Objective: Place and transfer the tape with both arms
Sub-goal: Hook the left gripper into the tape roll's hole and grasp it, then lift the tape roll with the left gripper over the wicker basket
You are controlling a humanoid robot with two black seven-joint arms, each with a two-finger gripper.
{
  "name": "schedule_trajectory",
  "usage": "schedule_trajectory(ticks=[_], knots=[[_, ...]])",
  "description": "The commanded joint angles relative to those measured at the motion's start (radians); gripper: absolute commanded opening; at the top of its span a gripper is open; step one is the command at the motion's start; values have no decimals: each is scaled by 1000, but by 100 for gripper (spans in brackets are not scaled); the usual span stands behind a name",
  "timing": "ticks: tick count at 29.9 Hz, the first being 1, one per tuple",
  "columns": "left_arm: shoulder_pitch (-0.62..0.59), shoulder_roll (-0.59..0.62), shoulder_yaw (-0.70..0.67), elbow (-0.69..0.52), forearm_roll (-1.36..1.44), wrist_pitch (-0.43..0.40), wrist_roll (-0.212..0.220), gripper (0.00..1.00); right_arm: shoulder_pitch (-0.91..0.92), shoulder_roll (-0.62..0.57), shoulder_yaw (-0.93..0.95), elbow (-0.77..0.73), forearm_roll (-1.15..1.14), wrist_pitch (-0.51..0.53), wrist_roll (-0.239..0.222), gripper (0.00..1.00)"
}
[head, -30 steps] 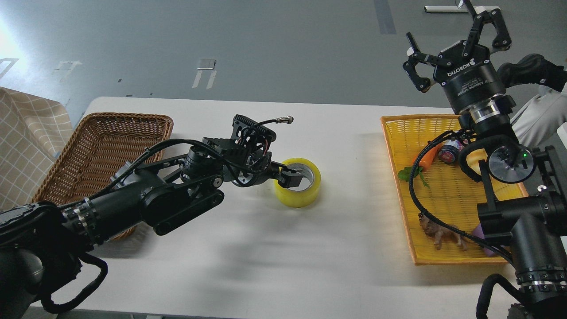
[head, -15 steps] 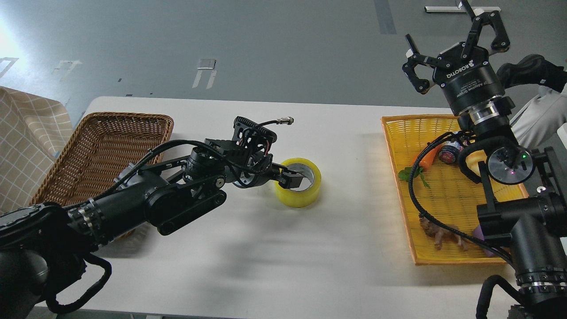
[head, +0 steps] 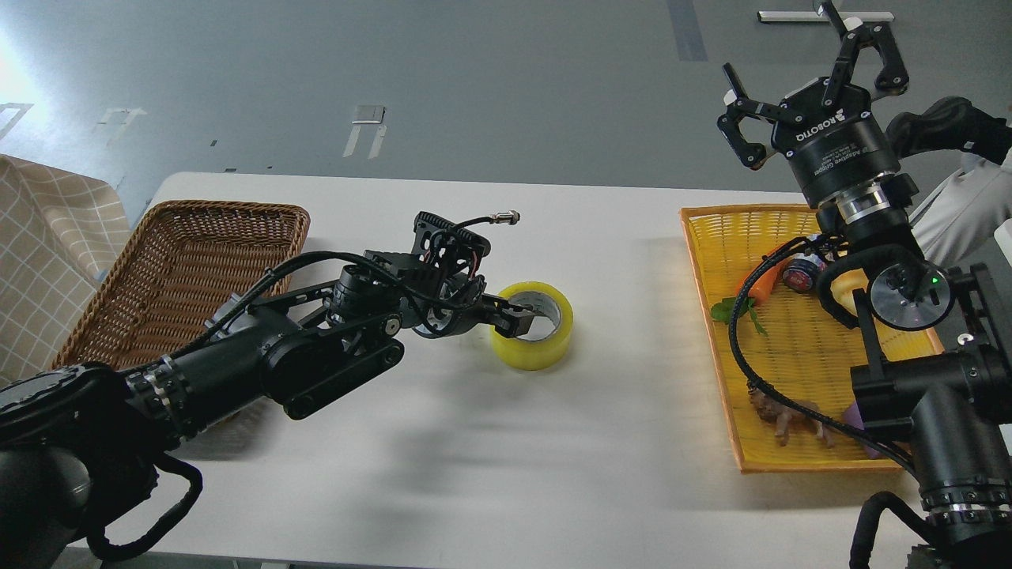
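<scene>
The tape, a yellow roll with a grey-white core, lies flat in the middle of the white table. My left gripper reaches it from the left. One finger is inside the core against the roll's left wall; the other finger is hidden outside the wall. The jaws look closed on that wall, and the roll still rests on the table. My right gripper is open and empty, raised high above the far end of the yellow tray, fingers pointing up and away.
A brown wicker basket stands at the left, partly under my left arm. A yellow tray at the right holds a toy carrot and several other small items. A checked cloth lies at the far left.
The left gripper's finger inside the core has drawn back left against the roll's wall. The tape has not moved. The right gripper has not moved.
</scene>
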Motion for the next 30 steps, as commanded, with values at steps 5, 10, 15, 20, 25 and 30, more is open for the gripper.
schedule_trajectory(ticks=[5, 10, 15, 20, 25, 30], knots=[[-1, -3, 1, 11, 0, 0, -2, 52, 0, 0, 0, -1, 0, 0, 0, 100], [-10, -13, 1, 15, 4, 0, -60, 0, -1, 0, 0, -1, 0, 0, 0, 100], [-22, -19, 30, 15, 5, 0, -96, 0, -1, 0, 0, -3, 0, 0, 0, 100], [-33, -22, 28, 15, 5, 0, -96, 0, -1, 0, 0, -4, 0, 0, 0, 100], [-75, 0, 27, 4, -3, 0, -100, 0, -6, 0, 0, -3, 0, 0, 0, 100], [-144, 43, 27, 2, -65, 0, -103, 0, -6, 0, 2, -3, 0, 0, 0, 100]])
